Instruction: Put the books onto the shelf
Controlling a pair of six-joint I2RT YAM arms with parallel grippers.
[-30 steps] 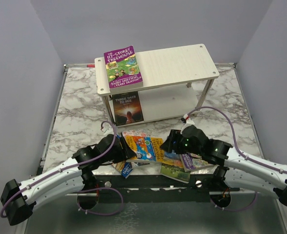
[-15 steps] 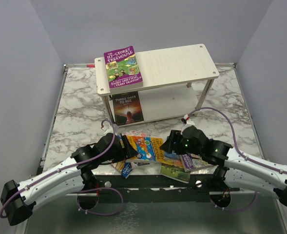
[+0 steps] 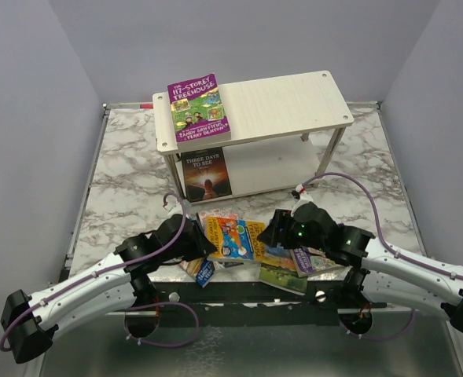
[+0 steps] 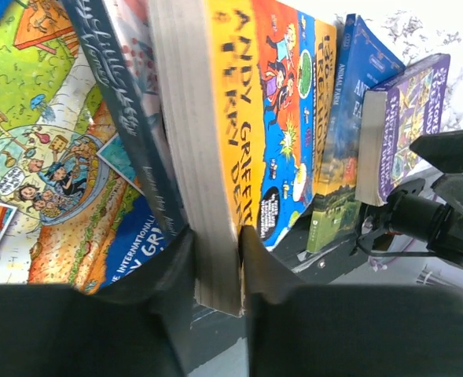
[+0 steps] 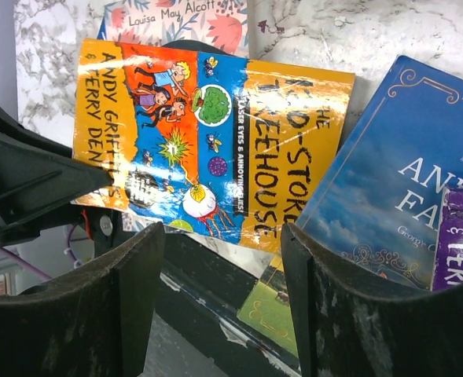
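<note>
The left gripper is closed on the orange Treehouse book. In the left wrist view one finger is pressed against each side of the orange book at its page edge, and the book is held there.

The right gripper is held wide open, with nothing between its jaws. In the right wrist view it is seen above the pile, over the near edge of the orange book and just beside the blue Animal Farm book.

The loose books are gathered at the near edge of the marble bench, between the two arms. The floral Little Women book is partly covered by the orange one. A small purple book is laid on the blue one. The green lower part of the blue book's cover is seen at the very edge.

The shelf is placed at the far middle of the bench. On its top board, at the left end, a purple Treehouse book is laid flat. On the lower board, also at the left, a dark book is laid cover up.
</note>
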